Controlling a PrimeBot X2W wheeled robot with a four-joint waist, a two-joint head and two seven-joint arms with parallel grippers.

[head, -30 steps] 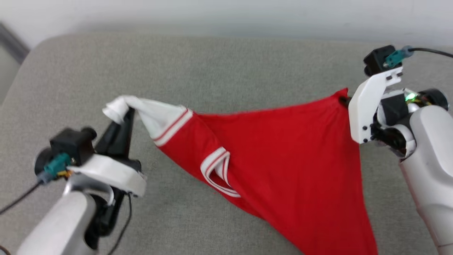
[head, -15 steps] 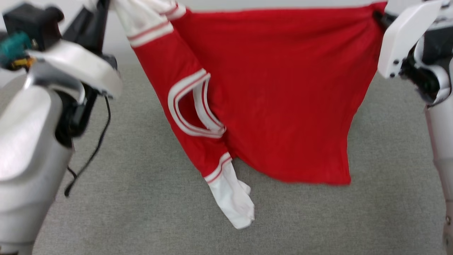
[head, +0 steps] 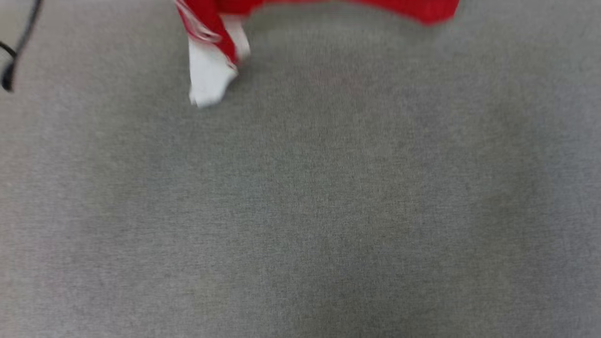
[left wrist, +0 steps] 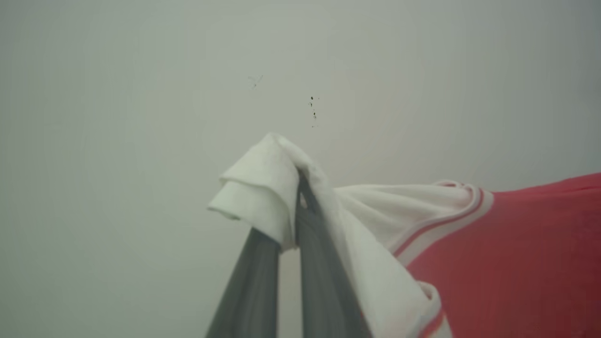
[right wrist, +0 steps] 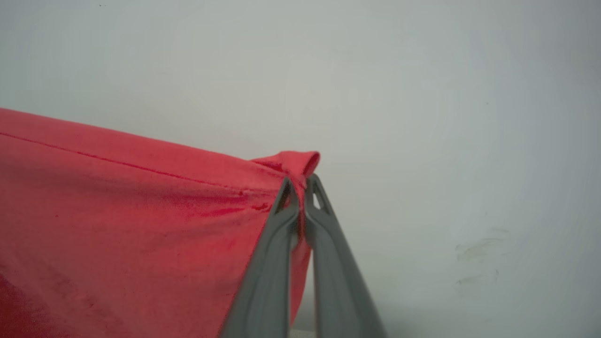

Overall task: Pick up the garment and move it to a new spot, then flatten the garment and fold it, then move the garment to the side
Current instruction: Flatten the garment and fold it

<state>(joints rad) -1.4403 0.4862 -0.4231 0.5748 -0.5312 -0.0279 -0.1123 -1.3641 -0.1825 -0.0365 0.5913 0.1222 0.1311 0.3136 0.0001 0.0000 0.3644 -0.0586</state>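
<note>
The garment [head: 425,10] is a red jersey with white sleeves, and it hangs in the air between my two grippers. In the head view its red lower edge crosses the top of the picture and one white sleeve [head: 206,77] dangles just above the grey surface. In the left wrist view my left gripper [left wrist: 296,180] is shut on the white end of the other sleeve [left wrist: 263,188], with the striped trim and red body [left wrist: 526,244] stretching right. In the right wrist view my right gripper [right wrist: 300,183] is shut on a bunched red corner [right wrist: 293,162], the cloth [right wrist: 117,211] pulled taut to the left.
A wide grey fabric surface [head: 300,202] lies below the hanging jersey. A black cable [head: 9,65] loops at the head view's upper left edge. A pale wall [left wrist: 141,94] stands behind both grippers in the wrist views.
Both grippers have lifted the garment up off the surface and out of the head view's top; the loose white sleeve now hangs free. The head view has shifted too.
</note>
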